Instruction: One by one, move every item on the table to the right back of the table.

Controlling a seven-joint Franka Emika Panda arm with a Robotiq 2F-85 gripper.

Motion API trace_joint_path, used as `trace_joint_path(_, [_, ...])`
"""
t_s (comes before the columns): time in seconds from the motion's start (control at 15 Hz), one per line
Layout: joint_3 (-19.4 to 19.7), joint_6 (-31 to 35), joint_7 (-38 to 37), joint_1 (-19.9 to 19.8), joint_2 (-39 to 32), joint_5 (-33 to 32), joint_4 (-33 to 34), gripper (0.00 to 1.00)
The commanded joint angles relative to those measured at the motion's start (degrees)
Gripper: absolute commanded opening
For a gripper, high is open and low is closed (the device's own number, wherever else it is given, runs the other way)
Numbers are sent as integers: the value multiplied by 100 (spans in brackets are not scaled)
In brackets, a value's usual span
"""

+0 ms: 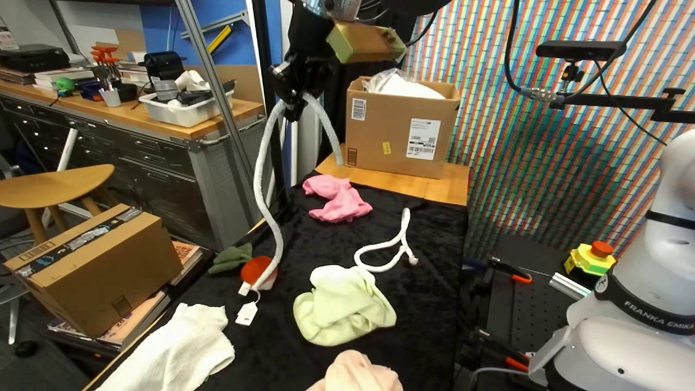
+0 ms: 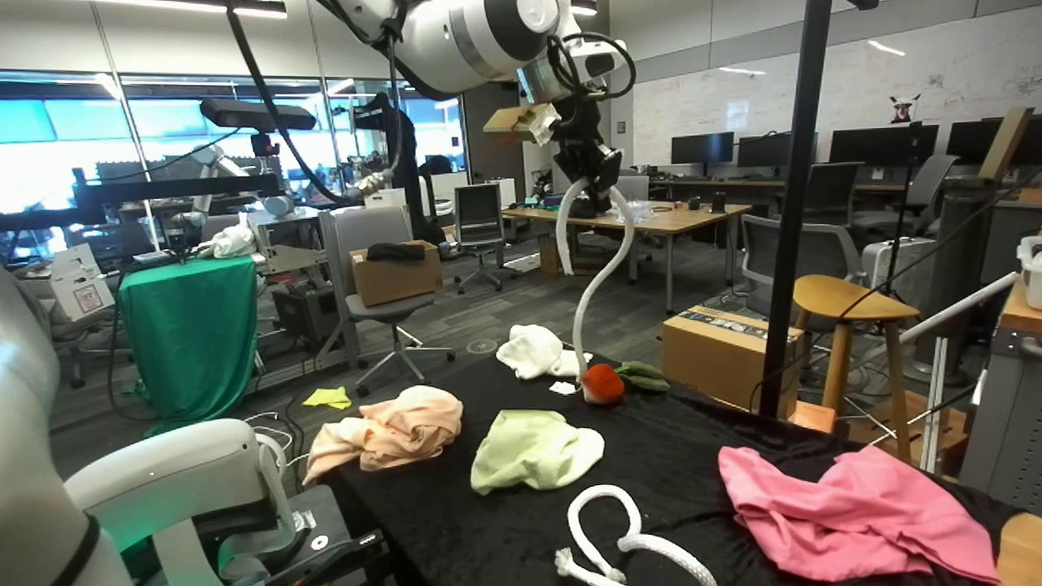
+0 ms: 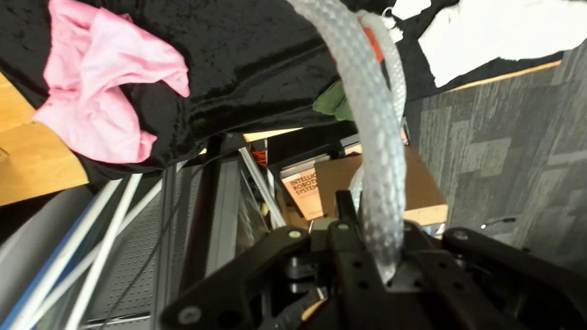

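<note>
Claw [image 1: 295, 106] up high on the grey-white rope [image 1: 258, 179], long end low

The claw is squeezed narrow on the rope; nothing else visible in the grip. Hold is off-centre: rope folds over the claw, short end dangles free, long end drops to the red thing [image 2: 602, 384] on the bench [image 1: 423, 304]. Can't tell if that end is attached or just against it. A white tag [image 1: 247, 314] sits by the low end, a dark green thing [image 1: 231, 259] just beside the red one.

Why so high: long rope, I reckon, so it needs the lift to avoid sweeping other stuff. If red thing and rope are joined, next pull may take both.

In an exterior view: pink cloth [image 1: 343, 202] far left, my guess for the drop spot, though "right back" depends on whose side you stand; white cloth [image 1: 176, 347] near left, peach cloth [image 1: 355, 374] at the near edge, pale green cloth [image 1: 345, 307] mid-bench. A looped rope [image 2: 663, 548] lies just beside the pale green one. Cloths lie apart, presumably so each gets grabbed singly; most of the job looks left to do.
</note>
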State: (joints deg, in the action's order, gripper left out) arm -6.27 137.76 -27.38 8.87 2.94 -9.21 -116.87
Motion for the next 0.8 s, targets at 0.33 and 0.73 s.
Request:
trace_joint_path(0.33, [177,360,-1841,-807,353,-674,-139,10])
trace_joint_path(0.73, [323,514,-2980,-1156,240,-1170,-77,10])
